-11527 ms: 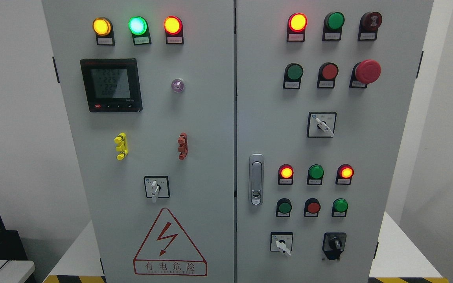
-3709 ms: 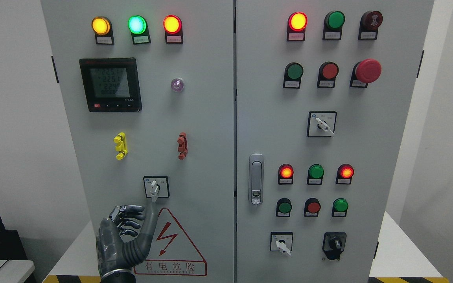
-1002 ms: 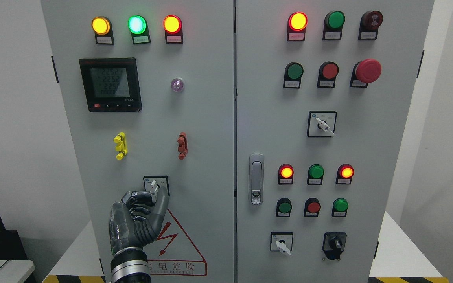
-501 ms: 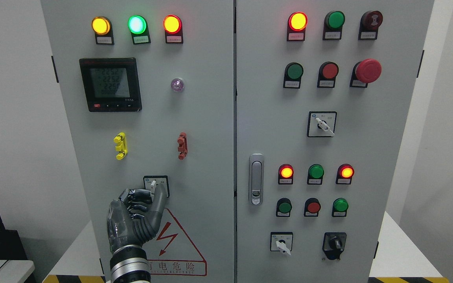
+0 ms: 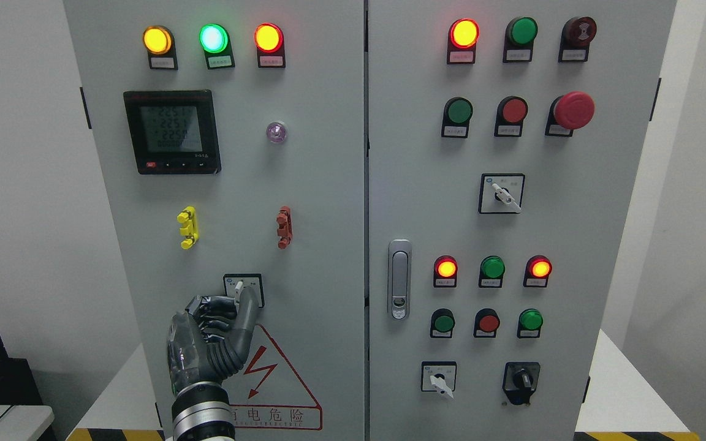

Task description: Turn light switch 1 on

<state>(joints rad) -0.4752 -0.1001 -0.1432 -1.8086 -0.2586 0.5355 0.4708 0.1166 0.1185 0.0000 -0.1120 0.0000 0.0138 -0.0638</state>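
A rotary switch [image 5: 239, 286] with a white lever sits in a black square frame low on the left door of the grey cabinet [image 5: 316, 202]. My left hand [image 5: 238, 303] comes up from the bottom edge and is at the switch. Its curled fingers [image 5: 215, 308] are on the lever's left and the thumb [image 5: 247, 315] on its right, pinching the lever's lower end. The lever points roughly downward. My right hand is out of view.
Above the switch are a yellow clip [image 5: 187, 227], a red clip [image 5: 284, 227] and a meter display [image 5: 172, 131]. A warning triangle [image 5: 267, 380] lies below. The right door carries lamps, buttons, a red mushroom button [image 5: 573, 110], a latch [image 5: 399, 278] and more rotary switches [image 5: 500, 193].
Since one second ago my left hand has stayed in the same place, its fingers still around the lever. The lever's direction looks unchanged. The lamps are unchanged.
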